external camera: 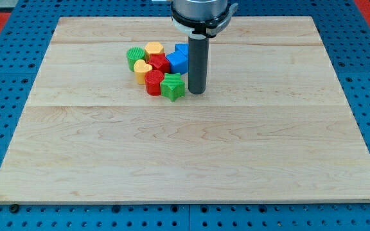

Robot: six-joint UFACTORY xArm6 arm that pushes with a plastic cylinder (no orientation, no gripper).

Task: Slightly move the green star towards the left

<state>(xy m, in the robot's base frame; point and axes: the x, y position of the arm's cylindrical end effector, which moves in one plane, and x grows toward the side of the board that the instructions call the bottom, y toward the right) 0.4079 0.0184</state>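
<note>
No claw here, just a rod holding nothing; my tip [196,92] sits on the wooden board [185,154] just at the view's right of the green star [172,86], about touching. Star is at the cluster's lower right, against red cylinder [153,83]; blue block [178,60], yellow heart [142,69], green cylinder [134,57] behind

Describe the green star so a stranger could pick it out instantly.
On the wooden board, find the single cluster of coloured blocks in the upper middle. The green star sits at that cluster's bottom-right corner, just to the view's left of my tip. It is the only pointed green block; the other green block is rounded and lies at the cluster's far left.
</note>
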